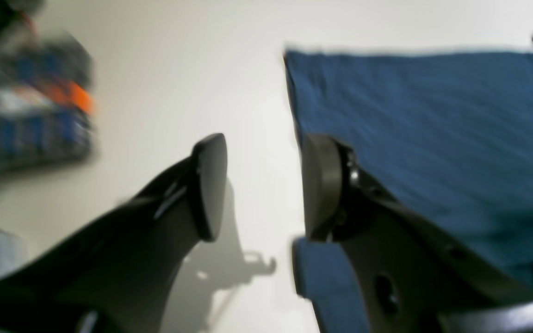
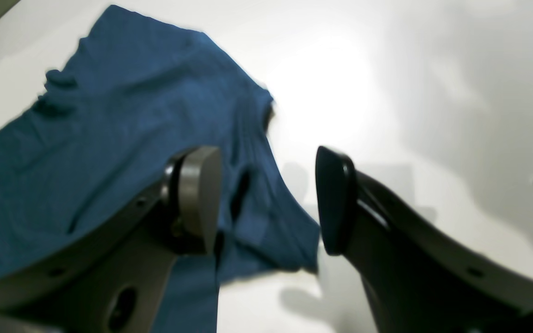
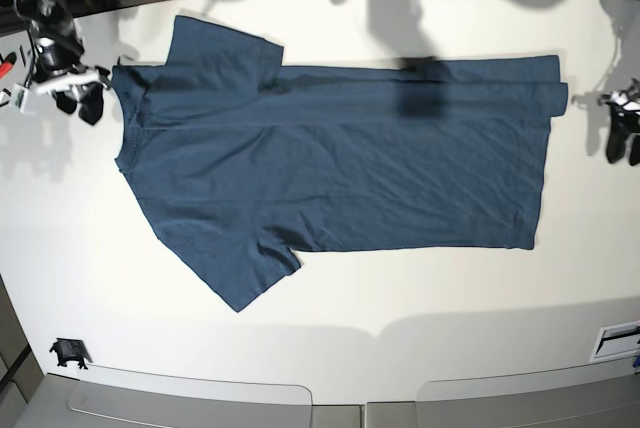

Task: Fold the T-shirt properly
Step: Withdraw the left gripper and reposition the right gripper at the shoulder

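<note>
You have the T-shirt (image 3: 340,163) lying flat across the middle of the white tabletop (image 3: 330,318), collar toward the left edge, hem toward the right, with its far long side folded over onto the body. Your right gripper (image 2: 266,199) hangs spread and empty just beside the collar end, one finger (image 2: 197,199) over the cloth. Your left gripper (image 1: 262,185) hangs spread and empty just off the hem corner near the right edge.
</note>
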### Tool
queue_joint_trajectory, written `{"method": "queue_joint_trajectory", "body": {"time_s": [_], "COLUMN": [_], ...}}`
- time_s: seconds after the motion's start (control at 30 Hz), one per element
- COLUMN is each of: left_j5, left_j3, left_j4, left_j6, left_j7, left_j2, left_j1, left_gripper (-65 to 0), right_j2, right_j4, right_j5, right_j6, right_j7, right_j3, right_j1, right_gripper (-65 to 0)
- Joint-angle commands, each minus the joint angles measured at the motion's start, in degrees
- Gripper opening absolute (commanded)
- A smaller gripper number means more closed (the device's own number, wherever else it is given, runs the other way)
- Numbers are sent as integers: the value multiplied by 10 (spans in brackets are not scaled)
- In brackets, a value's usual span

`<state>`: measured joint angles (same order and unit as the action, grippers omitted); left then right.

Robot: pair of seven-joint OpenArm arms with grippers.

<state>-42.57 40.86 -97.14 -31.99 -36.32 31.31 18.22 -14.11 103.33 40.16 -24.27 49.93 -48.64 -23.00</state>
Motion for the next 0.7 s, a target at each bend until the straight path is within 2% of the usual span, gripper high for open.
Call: {"method": "queue_joint_trajectory", "body": {"time_s": [0.0,0.17,0.3,0.57,0.67], "left_j5": [-9,-10,-10,-9,-10], "left_j3": [20,92,112,112,112], "left_j4": [-20,-44,-44,-44,-44], "left_j6": [-1,2,7,7,7], "left_j7": [14,12,12,12,12], "left_j2": [14,16,21,21,21], "left_j1": [-3,-2,3,8,8], "left_gripper": [-404,-404,-404,-404,-404], "right_j2": [-9,1,25,84,94], "right_j4": [12,12,11,10,9], "right_j5": [23,76,100,94,55], "right_j6": [-6,-22,-39,-41,-38], "right_j7": [-6,5,4,-1,-14], "right_j3": [-12,-24,-11,53,87], "right_j1": [-12,-85,-118,-132,-132], "right_gripper": [-338,-338,-338,-339,-338]}}
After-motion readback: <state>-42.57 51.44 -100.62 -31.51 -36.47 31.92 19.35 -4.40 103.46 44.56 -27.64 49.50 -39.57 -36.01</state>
